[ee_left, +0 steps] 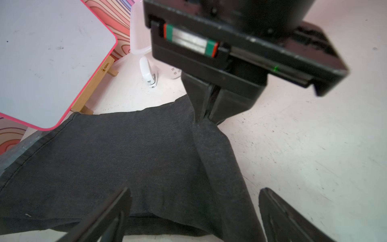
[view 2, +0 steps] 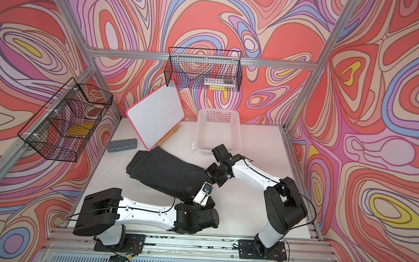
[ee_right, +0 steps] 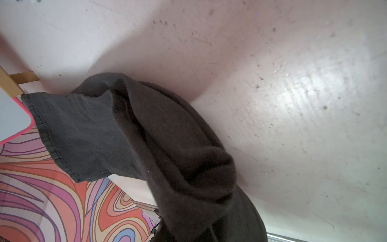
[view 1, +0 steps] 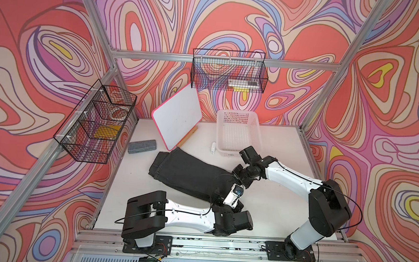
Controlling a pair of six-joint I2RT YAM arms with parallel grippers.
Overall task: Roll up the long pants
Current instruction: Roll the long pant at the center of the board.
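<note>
Here, with the pants lying folded on the table and your right gripper pinched shut on their end, you needed your wide-open left gripper to clamp that same edge squarely before rolling.

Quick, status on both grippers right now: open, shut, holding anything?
Left gripper: open, holding nothing, poised over the edge of the long pants.
Right gripper: closed, pinching the long pants.

On the white table a pink-edged whiteboard leans on its wooden stand, grey eraser near it, white plastic basket at the far edge, back wire basket and side wire basket hanging above.
</note>
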